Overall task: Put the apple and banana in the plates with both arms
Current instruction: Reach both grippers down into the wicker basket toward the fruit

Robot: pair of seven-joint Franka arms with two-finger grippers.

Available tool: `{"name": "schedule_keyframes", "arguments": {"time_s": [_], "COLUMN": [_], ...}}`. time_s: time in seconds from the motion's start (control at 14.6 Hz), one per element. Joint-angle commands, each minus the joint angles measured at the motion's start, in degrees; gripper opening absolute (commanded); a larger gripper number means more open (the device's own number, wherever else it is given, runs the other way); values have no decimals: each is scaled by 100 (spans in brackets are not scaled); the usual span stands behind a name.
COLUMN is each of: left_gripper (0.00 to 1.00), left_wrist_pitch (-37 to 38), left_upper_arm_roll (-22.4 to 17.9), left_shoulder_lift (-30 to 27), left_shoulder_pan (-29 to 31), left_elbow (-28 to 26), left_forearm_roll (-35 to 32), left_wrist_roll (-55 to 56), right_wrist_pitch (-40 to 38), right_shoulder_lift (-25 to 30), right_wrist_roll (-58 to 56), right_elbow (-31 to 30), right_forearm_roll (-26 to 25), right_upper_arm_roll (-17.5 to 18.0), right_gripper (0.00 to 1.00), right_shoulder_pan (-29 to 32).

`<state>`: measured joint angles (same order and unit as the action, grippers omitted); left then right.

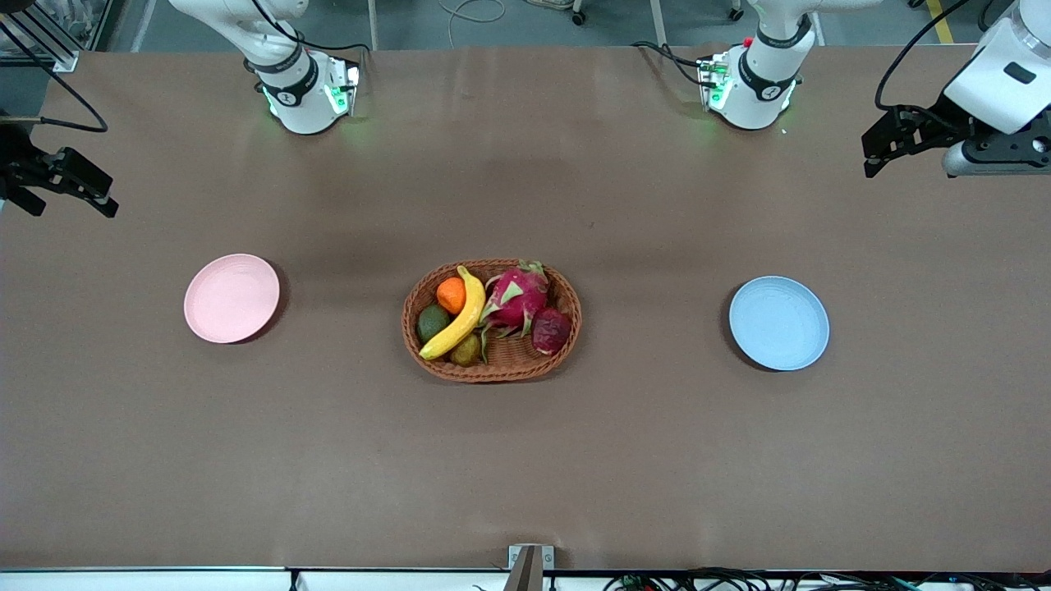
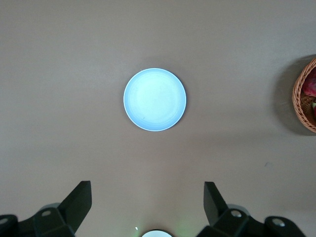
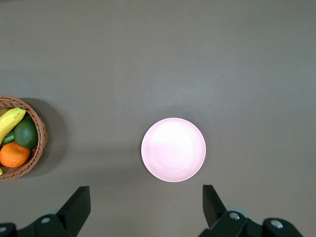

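The dark red apple [image 1: 552, 330] and the yellow banana [image 1: 456, 316] lie in the brown wicker basket [image 1: 491, 371] at the table's middle. The pale pink plate [image 1: 231, 297] sits empty toward the right arm's end, and the light blue plate [image 1: 778, 322] sits empty toward the left arm's end. My right gripper [image 1: 74, 205] is open and empty, high over the table edge at its end, looking down on the pink plate [image 3: 173, 149]. My left gripper [image 1: 869, 160] is open and empty, high over its own end, looking down on the blue plate [image 2: 154, 99]. The banana's tip [image 3: 10, 123] shows in the right wrist view.
The basket also holds a pink dragon fruit [image 1: 517, 295], an orange [image 1: 451, 295], a green avocado [image 1: 432, 322] and a brownish fruit [image 1: 466, 350]. Both arm bases [image 1: 300, 90] stand along the table's edge farthest from the front camera. Brown table surface [image 1: 525, 460] surrounds the basket and plates.
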<state>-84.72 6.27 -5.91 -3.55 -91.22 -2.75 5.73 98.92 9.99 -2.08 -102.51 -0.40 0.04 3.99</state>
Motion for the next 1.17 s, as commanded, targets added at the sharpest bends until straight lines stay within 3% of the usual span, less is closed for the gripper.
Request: {"name": "schedule_keyframes", "arguments": {"time_s": [0.0, 0.34, 0.62, 0.89, 1.1], "left_gripper": [100, 100, 100, 100, 100], "left_wrist_pitch": [70, 61, -395, -992, -1773], "left_upper_arm_roll": [-56, -4, 575, 1358, 1421], "left_shoulder_lift": [-68, 186, 748, 1450, 2170], "left_shoulder_pan": [-23, -75, -93, -146, -593], "left_elbow": [25, 175, 192, 184, 192], "left_forearm_roll": [82, 117, 539, 504, 460], "left_wrist_roll": [-115, -11, 1532, 3851, 5145], "right_wrist_pitch": [-31, 21, 48, 92, 162], "right_shoulder_lift": [-41, -93, -400, -1479, -2166], "right_wrist_roll": [6, 23, 58, 41, 58], "right_elbow": [100, 100, 231, 889, 864], "right_forearm_roll": [-74, -83, -39, -30, 5], "right_upper_arm_roll": [5, -22, -13, 31, 31], "right_gripper": [100, 100, 100, 100, 100], "right_shoulder_pan": [14, 49, 67, -73, -310]}}
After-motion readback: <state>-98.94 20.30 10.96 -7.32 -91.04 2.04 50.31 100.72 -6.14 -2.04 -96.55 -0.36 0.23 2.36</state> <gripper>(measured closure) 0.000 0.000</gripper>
